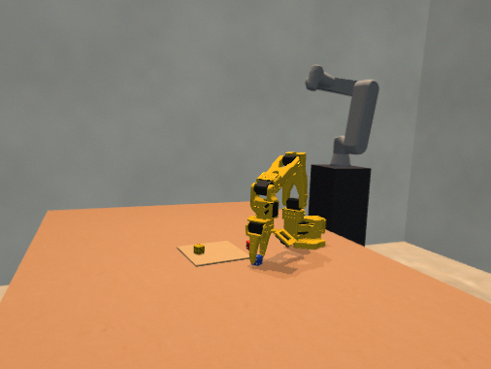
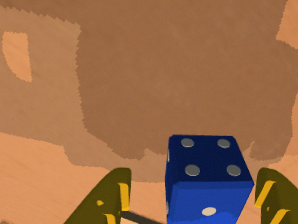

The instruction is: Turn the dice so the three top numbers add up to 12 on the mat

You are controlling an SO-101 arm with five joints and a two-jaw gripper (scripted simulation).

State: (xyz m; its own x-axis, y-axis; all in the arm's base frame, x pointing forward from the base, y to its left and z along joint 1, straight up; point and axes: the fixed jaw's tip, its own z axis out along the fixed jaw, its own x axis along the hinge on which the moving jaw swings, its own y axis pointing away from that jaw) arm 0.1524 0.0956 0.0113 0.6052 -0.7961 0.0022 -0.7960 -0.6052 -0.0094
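Observation:
My gripper [image 1: 255, 262] reaches down to the table just off the near right corner of the tan mat [image 1: 213, 252]. Its fingers stand on both sides of the blue die [image 1: 259, 259]. In the wrist view the blue die [image 2: 208, 181] lies flat on the table beyond the mat's edge, with one pip on top. The right finger is close to the die and a gap shows at the left finger, so the gripper [image 2: 193, 185] is open around it. A yellow die [image 1: 199, 249] lies on the mat.
The arm's yellow base [image 1: 303, 230] stands behind the mat. A black pedestal [image 1: 340, 201] with a grey arm [image 1: 351, 112] stands at the table's far right edge.

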